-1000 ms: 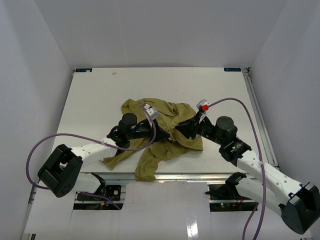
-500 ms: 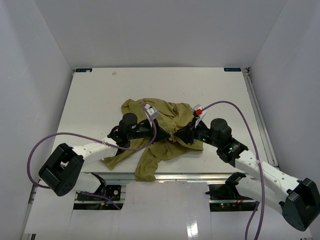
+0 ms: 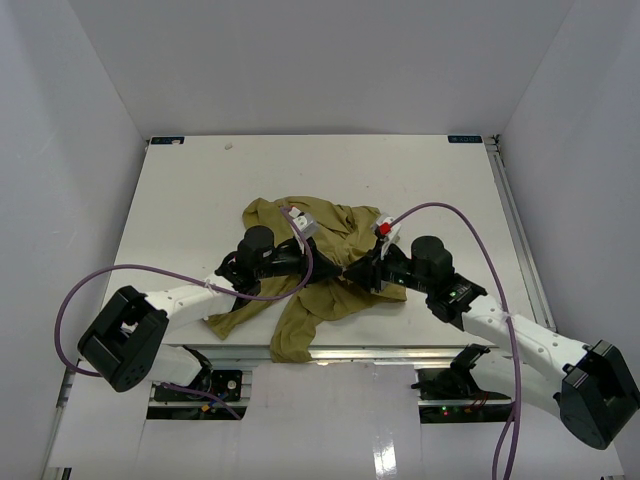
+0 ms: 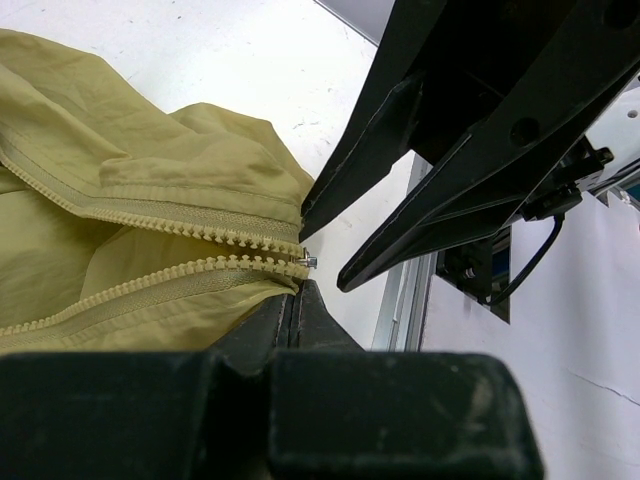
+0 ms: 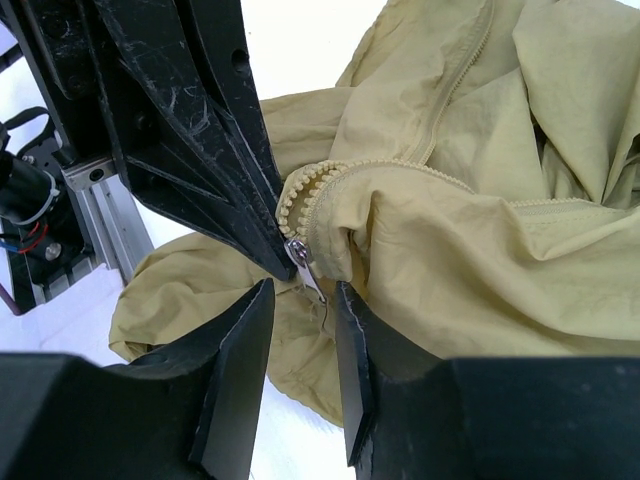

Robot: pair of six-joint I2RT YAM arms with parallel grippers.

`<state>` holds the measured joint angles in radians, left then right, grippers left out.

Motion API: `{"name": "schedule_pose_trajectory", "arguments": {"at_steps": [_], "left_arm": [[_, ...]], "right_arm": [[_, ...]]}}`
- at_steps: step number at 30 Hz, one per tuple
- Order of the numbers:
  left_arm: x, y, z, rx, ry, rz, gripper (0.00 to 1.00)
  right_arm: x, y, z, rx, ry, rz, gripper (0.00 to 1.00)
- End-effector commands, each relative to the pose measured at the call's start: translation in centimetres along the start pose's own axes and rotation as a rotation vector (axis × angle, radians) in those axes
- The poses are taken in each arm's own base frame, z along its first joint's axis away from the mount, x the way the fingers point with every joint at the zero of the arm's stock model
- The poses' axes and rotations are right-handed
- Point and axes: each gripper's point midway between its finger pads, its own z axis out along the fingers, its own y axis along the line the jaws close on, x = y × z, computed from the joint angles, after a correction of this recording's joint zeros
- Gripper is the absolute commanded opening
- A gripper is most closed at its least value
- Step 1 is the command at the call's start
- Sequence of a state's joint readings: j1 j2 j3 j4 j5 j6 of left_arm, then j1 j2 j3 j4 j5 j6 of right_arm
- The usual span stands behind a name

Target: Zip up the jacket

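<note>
The jacket [image 3: 330, 225] lies crumpled on the table [image 3: 200, 180], toward the near edge. The left gripper [image 4: 296, 305] is clamped on its cloth beside the zipper pull [image 5: 303, 262]. The right gripper [image 5: 302, 292] has its jaws apart around that pull.

White table [image 3: 200, 200], walled in pale on three sides, and there's one big item on it: the jacket [image 3: 340, 225], olive-green, crumpled in a heap near the middle, closer to the near edge than the far one. It lies rumpled, folds piled on folds, nothing flat. One stretch of cloth trails toward the near-left, and another fold [image 3: 292, 340] spills right over the near edge and hangs down. Its zip [image 4: 170, 228] lies open, two rows of teeth running apart and meeting at one end. Up at the far-left there's a small speck [image 3: 228, 147] on the surface, and a dark label [image 3: 166, 141] sits at each far corner.
</note>
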<state>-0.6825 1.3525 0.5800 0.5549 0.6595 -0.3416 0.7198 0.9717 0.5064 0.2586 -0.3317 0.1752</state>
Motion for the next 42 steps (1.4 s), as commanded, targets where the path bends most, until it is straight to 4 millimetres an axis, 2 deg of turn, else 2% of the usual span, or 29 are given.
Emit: {"name": "schedule_pose_trajectory", "arguments": {"at_steps": [1, 13, 18, 22, 28, 31, 35, 42], "left_arm": [[-1.1, -0.5, 0.0, 0.025, -0.024, 0.024, 0.0], [-1.1, -0.5, 0.1, 0.026, -0.024, 0.024, 0.0], [-1.1, -0.5, 0.1, 0.028, -0.024, 0.025, 0.0], [-1.1, -0.6, 0.0, 0.028, -0.027, 0.026, 0.0], [-1.2, -0.8, 0.0, 0.034, -0.03, 0.027, 0.0], [-1.2, -0.8, -0.1, 0.036, -0.031, 0.028, 0.0], [-1.1, -0.8, 0.0, 0.038, -0.03, 0.026, 0.0], [-1.0, -0.8, 0.0, 0.04, -0.03, 0.028, 0.0]], "right_arm": [[-1.4, 0.0, 0.5, -0.011, -0.046, -0.058, 0.38], [-1.4, 0.7, 0.9, -0.062, -0.062, -0.067, 0.34], [-1.3, 0.8, 0.9, -0.067, -0.065, -0.058, 0.15], [-1.3, 0.9, 0.9, -0.072, -0.064, -0.053, 0.1], [-1.0, 1.1, 0.9, -0.086, -0.065, -0.046, 0.09], [-0.9, 1.1, 0.9, -0.083, -0.065, -0.039, 0.17], [-0.8, 1.0, 1.0, -0.082, -0.066, -0.033, 0.18], [-0.8, 0.9, 1.1, -0.075, -0.058, -0.024, 0.08]]}}
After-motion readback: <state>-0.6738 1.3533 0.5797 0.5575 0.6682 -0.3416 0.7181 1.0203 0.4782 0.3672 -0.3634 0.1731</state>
